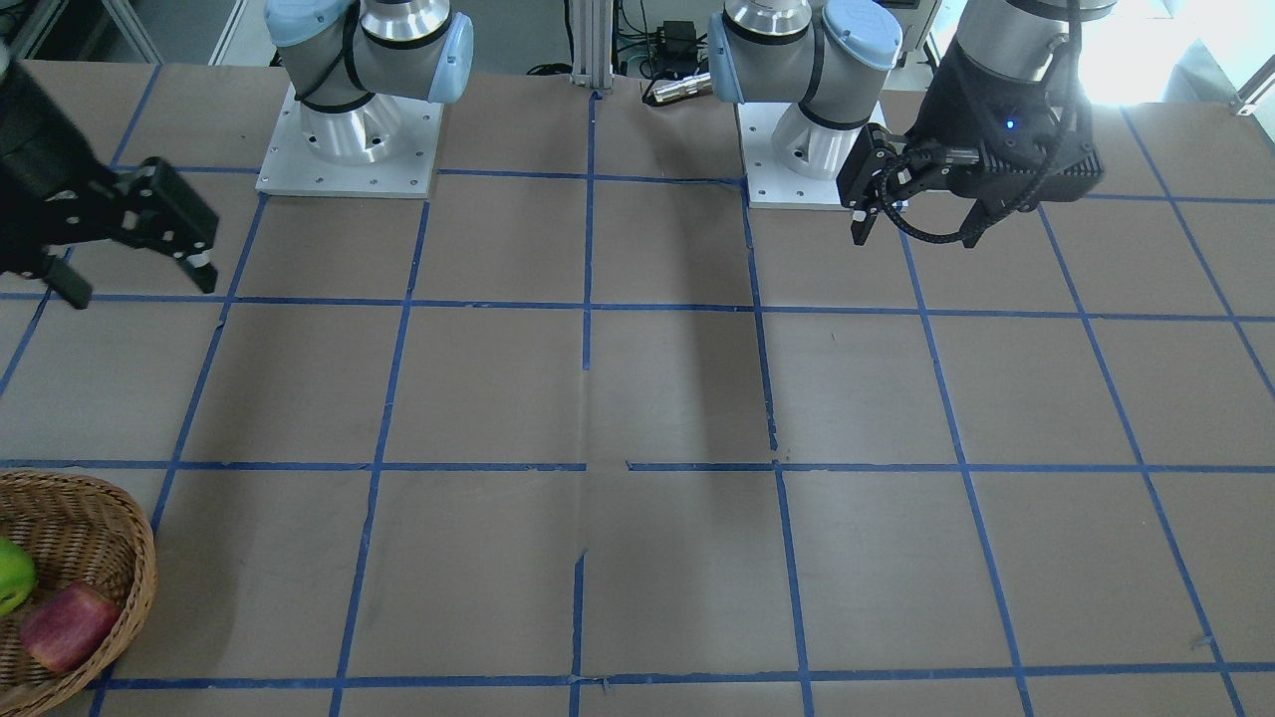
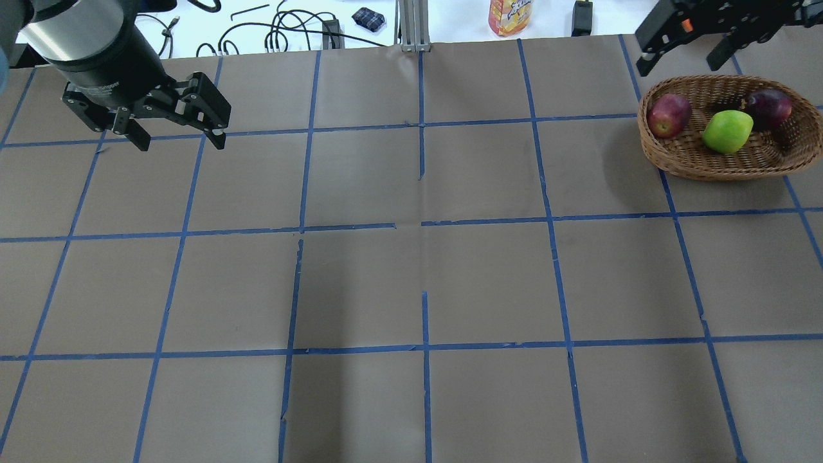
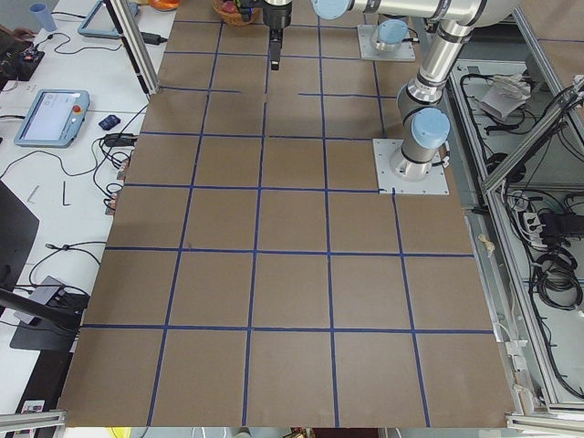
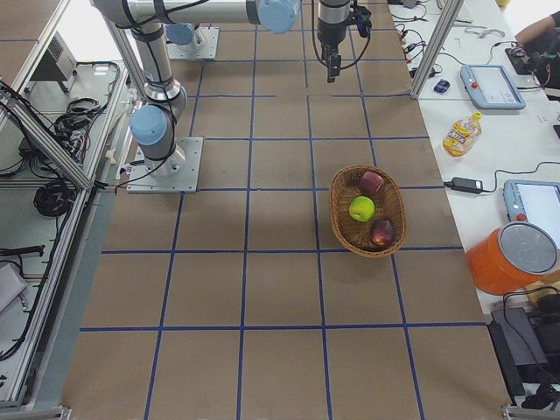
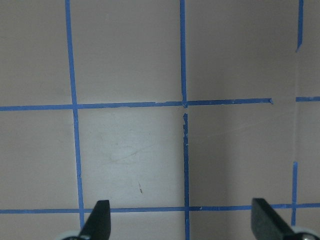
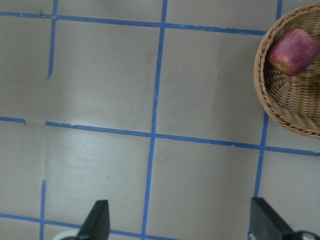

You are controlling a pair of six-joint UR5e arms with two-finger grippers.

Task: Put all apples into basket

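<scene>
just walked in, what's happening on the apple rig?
Nothing is being handled right now. All three apples sit inside the basket near the table's far right corner: the red apple, the green apple and the dark maroon apple. The right gripper hangs open and empty just beyond the basket. The left gripper is open and empty over bare table on the far left. The task looks done.
</scene>
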